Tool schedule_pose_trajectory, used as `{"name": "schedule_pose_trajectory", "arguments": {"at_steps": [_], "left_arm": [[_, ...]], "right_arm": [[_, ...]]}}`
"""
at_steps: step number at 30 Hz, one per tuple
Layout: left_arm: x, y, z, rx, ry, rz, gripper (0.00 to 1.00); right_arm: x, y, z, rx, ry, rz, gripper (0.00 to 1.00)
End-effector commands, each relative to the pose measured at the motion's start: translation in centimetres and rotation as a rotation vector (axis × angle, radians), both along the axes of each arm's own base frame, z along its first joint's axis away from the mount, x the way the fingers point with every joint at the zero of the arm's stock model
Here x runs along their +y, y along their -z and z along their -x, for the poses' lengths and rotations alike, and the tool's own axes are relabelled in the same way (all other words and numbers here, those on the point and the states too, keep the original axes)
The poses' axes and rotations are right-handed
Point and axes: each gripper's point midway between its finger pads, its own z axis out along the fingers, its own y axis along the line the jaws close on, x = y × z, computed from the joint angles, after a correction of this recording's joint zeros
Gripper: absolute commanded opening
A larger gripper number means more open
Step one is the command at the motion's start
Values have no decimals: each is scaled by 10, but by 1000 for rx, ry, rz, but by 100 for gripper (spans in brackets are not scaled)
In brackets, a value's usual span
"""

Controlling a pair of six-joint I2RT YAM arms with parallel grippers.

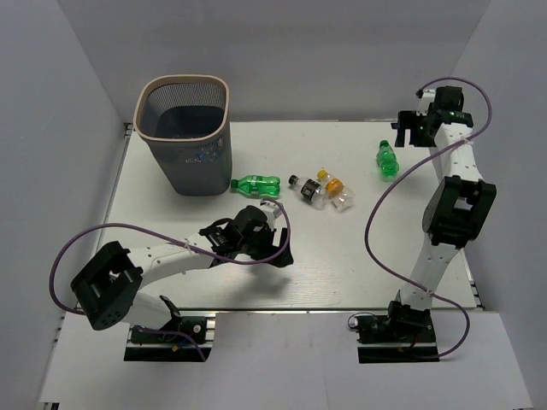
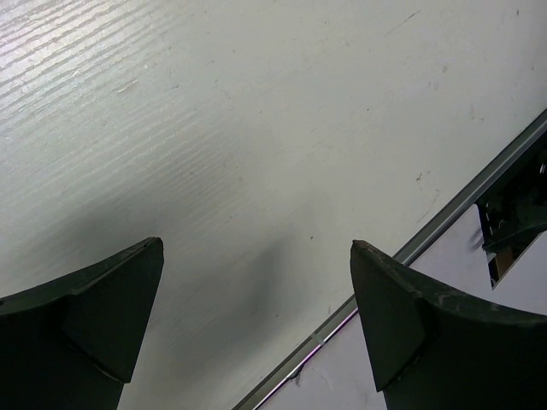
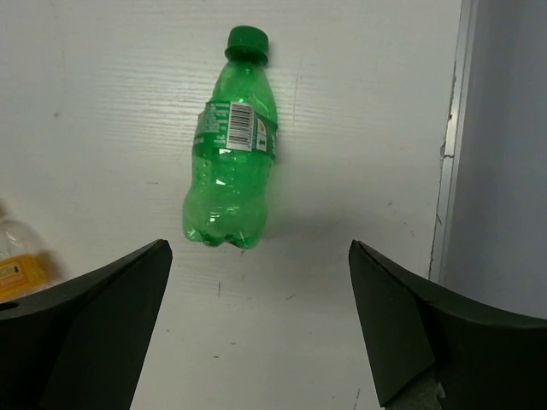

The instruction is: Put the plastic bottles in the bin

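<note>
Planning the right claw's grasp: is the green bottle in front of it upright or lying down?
Lying down. The green bottle shows its whole side, label and cap, flat against the table.

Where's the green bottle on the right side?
Top view: green bottle lies far right on the table, beside the right gripper, apart from the bottle cluster to its left. Right wrist view: centred ahead of the open jaws.

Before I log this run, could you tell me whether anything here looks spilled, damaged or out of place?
Nothing stands out: no spill or visible damage. The far-right green bottle lies capped on its side; the bin stands upright.
</note>
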Motion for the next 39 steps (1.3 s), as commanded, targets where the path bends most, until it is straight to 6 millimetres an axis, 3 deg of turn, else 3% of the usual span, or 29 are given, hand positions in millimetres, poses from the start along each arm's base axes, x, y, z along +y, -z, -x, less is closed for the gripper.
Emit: {"name": "schedule_pose_trajectory", "arguments": {"at_steps": [1,4,19,20,26,28,29,30,32,33,34,36,37,39], "left_arm": [[-8,-15,-4,-22,4,55,100],[-4,-12,-1,-11,4,41,100],[-2,-15,-5,-6,-17,5,100],[-3,-17,-6,-5,-17,4,100],[-2,-22,-9,-15,-38,6,100],[-1,-21,-8,-10,-38,-1,100],[0,-20,-9,-15,-44,-5,100],[2,-22,-8,-14,-44,-6,100],[2,-25,-8,-19,-44,1,100],[2,-25,-8,-19,-44,1,100],[4,-23,-6,-17,-44,-2,100],[6,-18,-2,-2,-35,-7,100],[9,-15,1,2,-35,-13,100],[10,-11,4,9,-29,-12,100]], "right_arm": [[5,7,-3,23,-76,-49,90],[19,23,-7,54,-122,-105,90],[31,103,-21,172,-161,-135,90],[31,114,-20,195,-158,-135,86],[38,114,-23,179,-183,-159,76],[41,114,-20,187,-196,-174,62],[46,105,-19,171,-218,-189,54],[49,89,-19,136,-257,-184,41],[61,62,-13,82,-308,-180,31],[73,42,-16,8,-391,-193,24],[82,4,-6,-65,-433,-183,21],[124,-32,5,-148,-607,-244,16],[143,-68,16,-219,-673,-243,14],[187,-108,32,-306,-828,-306,14]]}}
